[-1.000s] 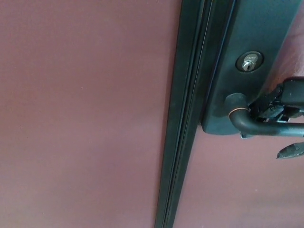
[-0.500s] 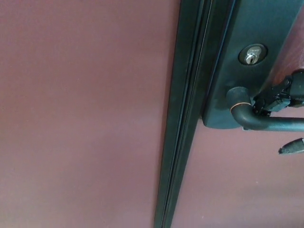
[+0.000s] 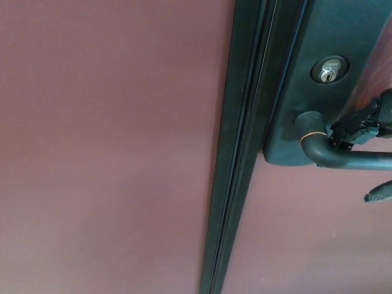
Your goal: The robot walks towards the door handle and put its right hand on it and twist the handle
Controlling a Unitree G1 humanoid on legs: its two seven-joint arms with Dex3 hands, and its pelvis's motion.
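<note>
Head view:

- The door (image 3: pixel 104 153) fills most of the frame; its face is a plain reddish-brown panel, seen close and at a steep angle.
- A dark vertical strip (image 3: pixel 236 159), grooved along its length, runs from the top edge to the bottom edge just right of centre and separates the left panel from the panel on the right.
- A dark backplate (image 3: pixel 318 37) sits against the right side of that strip in the upper right of the frame; its lower edge ends just below the handle's root.
- A keyhole cylinder (image 3: pixel 328 71), silver at its centre, is set in the backplate above the handle.
- The door handle (image 3: pixel 343 158) is a dark lever. Its round root sits on the lower part of the backplate, with a thin copper-coloured ring at the bend, and its bar runs roughly level to the right and off the frame edge.
- The right robot hand (image 3: pixel 366 122) enters from the right edge. Its black jointed parts lie on top of the lever bar, touching it just right of the bend.
- One dark fingertip (image 3: pixel 380 192) shows below the bar at the right edge, apart from the bar.
- Most of that robot hand is cut off by the frame; whether it is closed around the lever cannot be told.
- The left robot hand does not show.
</note>
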